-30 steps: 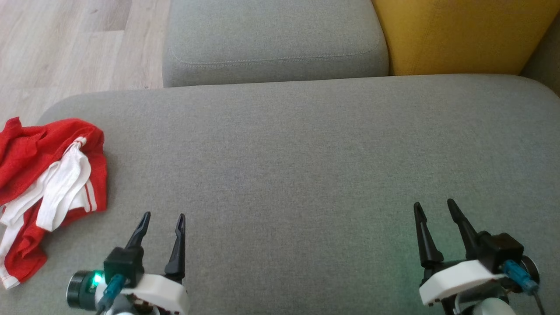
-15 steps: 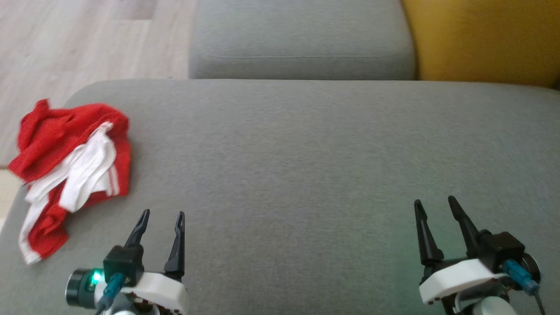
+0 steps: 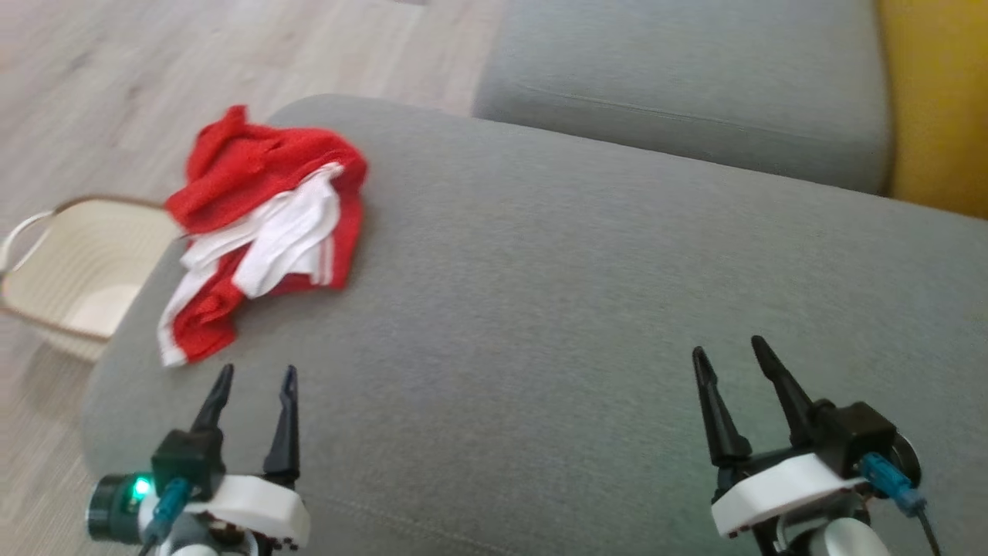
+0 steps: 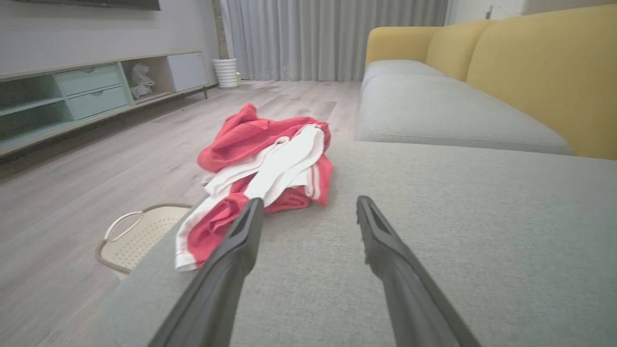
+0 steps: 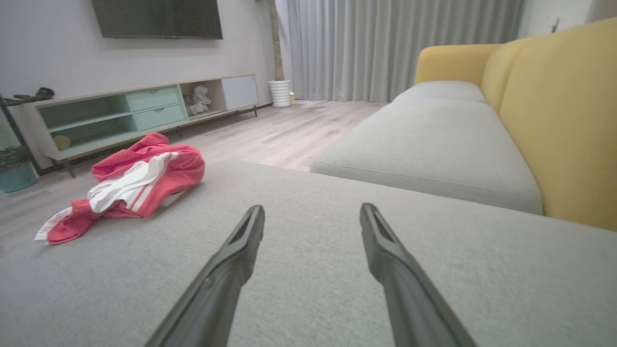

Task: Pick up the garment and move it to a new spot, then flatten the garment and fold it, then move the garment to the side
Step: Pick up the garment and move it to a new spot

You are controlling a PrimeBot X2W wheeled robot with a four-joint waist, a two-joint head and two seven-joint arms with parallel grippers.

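Garment [image 3: 262, 224], red and white, is lying crumpled at the far left corner of the grey sofa seat [image 3: 540, 309], beside a pale basket [image 3: 69, 270] sitting on the floor [image 3: 116, 77]. Left fingers [image 3: 284, 432] are hovering spread apart near the front left corner, gripping nothing. Right fingers [image 3: 716, 409] are hovering equally wide and empty toward the front right.
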